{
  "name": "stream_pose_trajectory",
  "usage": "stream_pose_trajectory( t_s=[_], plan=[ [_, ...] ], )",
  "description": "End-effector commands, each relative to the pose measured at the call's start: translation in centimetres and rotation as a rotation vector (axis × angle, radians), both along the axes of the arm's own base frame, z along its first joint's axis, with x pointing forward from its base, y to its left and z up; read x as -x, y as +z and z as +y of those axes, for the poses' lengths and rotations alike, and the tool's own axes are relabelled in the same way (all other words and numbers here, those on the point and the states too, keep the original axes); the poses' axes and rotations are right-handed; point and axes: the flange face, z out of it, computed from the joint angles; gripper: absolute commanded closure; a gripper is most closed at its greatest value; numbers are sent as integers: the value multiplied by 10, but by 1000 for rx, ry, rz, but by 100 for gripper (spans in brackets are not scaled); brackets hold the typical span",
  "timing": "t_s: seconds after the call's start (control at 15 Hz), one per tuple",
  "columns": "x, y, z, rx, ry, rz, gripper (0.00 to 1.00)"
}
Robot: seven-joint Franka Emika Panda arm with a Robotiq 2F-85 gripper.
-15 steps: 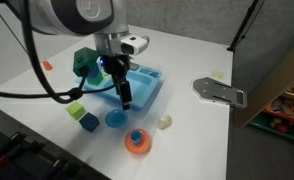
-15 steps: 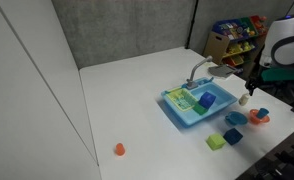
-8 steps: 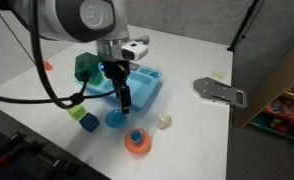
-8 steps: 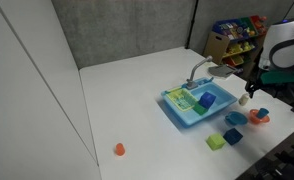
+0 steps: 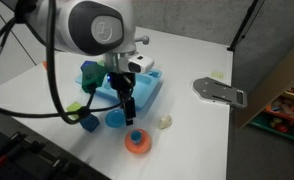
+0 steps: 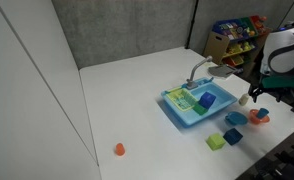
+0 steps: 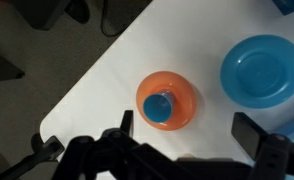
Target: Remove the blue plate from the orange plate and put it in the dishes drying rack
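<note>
Motion since half a second ago is small: the arm's big housing has swung lower across the far end of the toy sink, and the gripper has slid from the sink's front edge toward the orange plate. Nothing on the table has shifted. The blue plate still sits on the orange plate, in front of the sink and apart from it.

In the wrist view the gripper hangs over the two plates with its fingers spread wide, touching neither. The blue plate lies a little off the middle of the orange plate, with the light-blue dish near it.

Across the white table, a small orange piece lies well off the sink's left end. A green cube and a blue cube lie near the sink's front left corner. The light-blue dish is just in front of the sink. A cream lump lies off the sink's front right. A flat grey object lies well to the sink's right.

In an exterior view the light green drying rack forms the left section of the sink, below the grey faucet. A grey wall stands behind the sink, with a shelf of coloured toys at the right. The shelf's wooden side stands off the table's right edge.
</note>
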Motion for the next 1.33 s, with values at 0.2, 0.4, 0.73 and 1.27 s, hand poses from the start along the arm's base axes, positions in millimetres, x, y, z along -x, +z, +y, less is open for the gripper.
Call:
stream_pose_trajectory(
  t_s=[0.2,0.4,0.73,1.27],
  plan=[
    [3,-25,-31,1,1,-44,0],
    [12,-25,-38,-11,23,-97,0],
    [31,-28,-49,-54,39,-132,0],
    [54,-36,-69,-117,58,-149,0]
  ],
)
